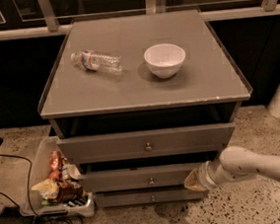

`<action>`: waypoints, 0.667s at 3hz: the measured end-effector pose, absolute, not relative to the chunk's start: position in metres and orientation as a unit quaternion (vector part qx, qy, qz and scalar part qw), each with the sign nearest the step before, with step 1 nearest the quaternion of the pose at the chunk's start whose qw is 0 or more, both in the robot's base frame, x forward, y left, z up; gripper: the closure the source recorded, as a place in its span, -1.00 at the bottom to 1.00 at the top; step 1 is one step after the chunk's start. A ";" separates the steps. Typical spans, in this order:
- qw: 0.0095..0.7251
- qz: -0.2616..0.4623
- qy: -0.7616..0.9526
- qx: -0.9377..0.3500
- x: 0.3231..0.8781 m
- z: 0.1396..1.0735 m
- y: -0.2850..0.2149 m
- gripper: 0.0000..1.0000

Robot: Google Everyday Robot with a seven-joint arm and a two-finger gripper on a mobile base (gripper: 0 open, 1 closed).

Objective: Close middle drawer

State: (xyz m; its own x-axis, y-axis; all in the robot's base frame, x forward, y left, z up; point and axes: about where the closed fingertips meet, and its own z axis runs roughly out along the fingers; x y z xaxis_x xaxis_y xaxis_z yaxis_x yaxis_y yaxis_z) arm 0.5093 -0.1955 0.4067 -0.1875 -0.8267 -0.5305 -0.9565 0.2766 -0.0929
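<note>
Gripper (193,180), hold cannot be told, at the middle drawer's (131,178) right end; three drawers (108,146), one bottle (97,62), one bowl (164,59).

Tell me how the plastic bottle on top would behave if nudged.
The bottle lies on its side, so a nudge would probably roll it. It looks clear and thin, so likely light and squashy. The gripper is down at the right end of the middle drawer.
</note>
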 end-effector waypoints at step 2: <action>0.248 0.131 0.759 -0.587 0.509 0.407 -0.195 -0.28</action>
